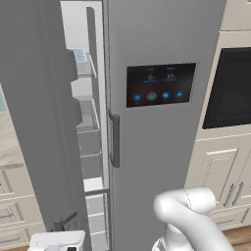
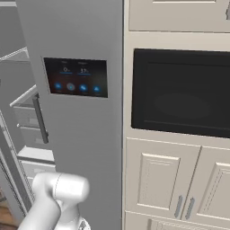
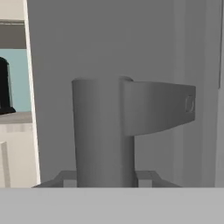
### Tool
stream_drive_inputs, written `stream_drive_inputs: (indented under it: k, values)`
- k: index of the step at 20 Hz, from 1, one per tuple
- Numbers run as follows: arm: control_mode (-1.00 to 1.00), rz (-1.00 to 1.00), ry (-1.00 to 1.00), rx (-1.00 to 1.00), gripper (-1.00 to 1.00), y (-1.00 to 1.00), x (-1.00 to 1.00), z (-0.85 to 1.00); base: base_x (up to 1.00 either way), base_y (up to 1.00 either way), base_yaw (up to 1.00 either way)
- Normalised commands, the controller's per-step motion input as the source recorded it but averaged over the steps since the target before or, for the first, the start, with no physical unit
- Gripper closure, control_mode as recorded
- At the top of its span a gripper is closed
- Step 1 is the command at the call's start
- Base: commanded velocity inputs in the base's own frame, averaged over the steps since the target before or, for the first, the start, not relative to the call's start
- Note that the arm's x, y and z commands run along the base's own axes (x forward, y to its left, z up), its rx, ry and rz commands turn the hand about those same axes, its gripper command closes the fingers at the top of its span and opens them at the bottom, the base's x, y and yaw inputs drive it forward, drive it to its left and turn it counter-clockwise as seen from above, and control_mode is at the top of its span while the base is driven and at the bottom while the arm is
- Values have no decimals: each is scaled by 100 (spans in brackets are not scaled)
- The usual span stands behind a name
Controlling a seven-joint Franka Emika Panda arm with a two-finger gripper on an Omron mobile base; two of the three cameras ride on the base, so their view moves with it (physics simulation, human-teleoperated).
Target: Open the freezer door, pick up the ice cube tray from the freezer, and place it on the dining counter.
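Hand view: claw closed around the upright bar handle of the freezer door, which stands ajar. Ice cube tray lies on an upper freezer shelf, above and beyond the claw.

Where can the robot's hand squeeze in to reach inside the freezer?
Through the tall gap between the open freezer door and the touchscreen door. The shelf under the ice cube tray looks bare. It's tight there, because the door's bins stick out into the gap.
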Motion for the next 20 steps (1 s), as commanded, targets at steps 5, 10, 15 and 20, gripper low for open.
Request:
stream_drive_inputs:
  k: [5, 10, 15, 20]
  values:
    - [-100, 0, 0, 0, 100, 30, -17, 0, 0, 0, 0]
    - [-100, 0, 0, -3, 100, 44, -10, 0, 0, 0, 0]
    - [-100, 0, 0, -1, 100, 37, -21, 0, 0, 0, 0]
    - [-100, 0, 0, 0, 100, 16, -2, 0, 0, 0, 0]
